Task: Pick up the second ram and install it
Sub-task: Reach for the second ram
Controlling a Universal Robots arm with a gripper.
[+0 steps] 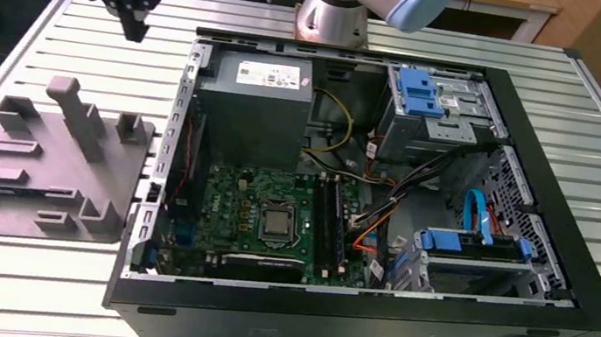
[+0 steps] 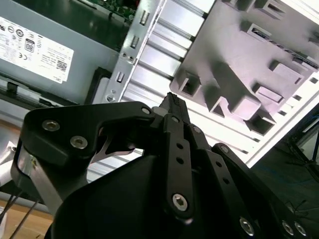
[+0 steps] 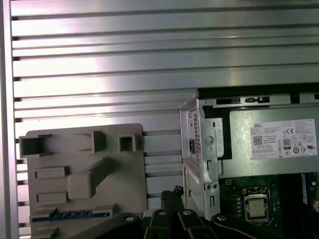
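On the grey tray (image 3: 84, 169), the second ram (image 3: 70, 215) is noted in the first wrist view as a thin blue-green strip lying flat along one end of the tray, clear of the claw (image 3: 172, 193). From the exterior view the wider layout is taken: the tray (image 1: 23, 209) rests on the slatted metal tabletop (image 1: 591, 112), just beside the open computer case (image 1: 372, 333) on the exterior view's left. The arm (image 1: 341, 6) is mounted behind the case, and the claw (image 1: 133, 28) is held high over the tabletop, beyond the tray's far end, with its fingers pointing down and slightly tilted. In the second wrist view the claw (image 2: 172, 101) is seen with its fingertips pressed together and nothing pinched between them. Its tip is lined up over the bare strip of tabletop between the tray and the case's side wall. Upright pegs (image 1: 78, 115) are noted on the tray between the claw and the ram's end. Inside the case, the power supply (image 1: 248, 117) and the green motherboard (image 1: 260, 207) are recorded.
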